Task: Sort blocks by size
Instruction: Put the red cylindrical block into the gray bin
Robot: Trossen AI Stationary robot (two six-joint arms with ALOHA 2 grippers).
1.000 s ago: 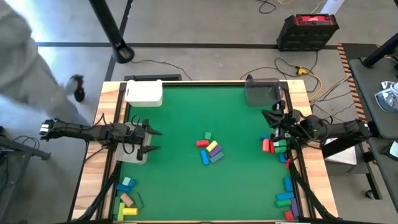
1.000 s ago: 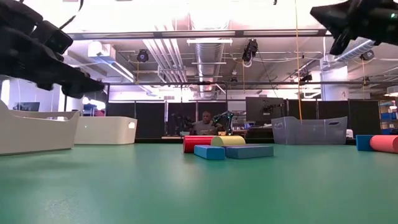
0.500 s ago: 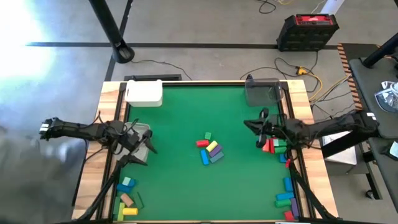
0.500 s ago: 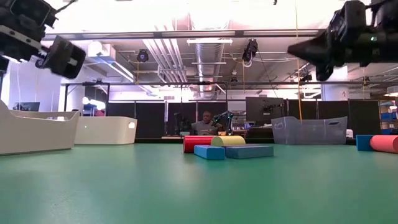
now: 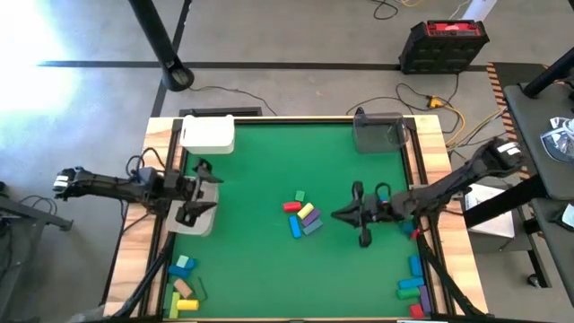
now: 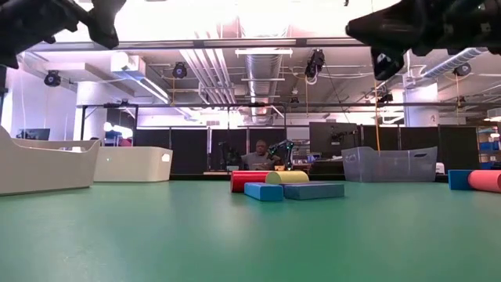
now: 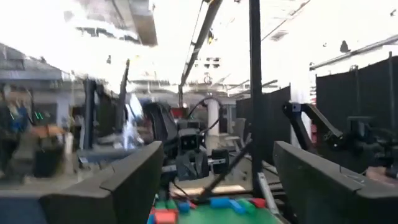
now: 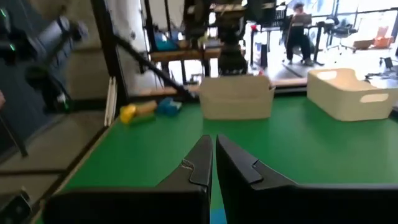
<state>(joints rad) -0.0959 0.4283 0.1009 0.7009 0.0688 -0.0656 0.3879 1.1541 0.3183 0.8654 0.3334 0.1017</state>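
High view: two dark arms are reaching over the green surface [image 5: 260, 170] from opposite sides.
Centre pile: a small cluster of blocks [image 5: 302, 215] is lying mid-surface, with red, green, yellow, purple and blue pieces touching one another.
Low view: the same cluster [image 6: 286, 186] is showing a red and a yellow piece behind two blue ones.
Right gripper [image 5: 339, 215]: it is hovering just beside the centre pile, its fingers [image 8: 202, 163] pressed nearly together and holding nothing.
Left gripper [image 5: 204, 184]: it is hanging over a white tray [image 5: 199, 218] at the left edge, fingers [image 7: 134, 180] spread wide and empty.
Left corner: more blocks [image 5: 182, 287] are sitting on the green surface near the front.
Right edge: another group of blocks [image 5: 414, 278] is lining the front right side.
Back of surface: a white bin [image 5: 208, 134] and a grey bin [image 5: 377, 133] are standing at the far corners.
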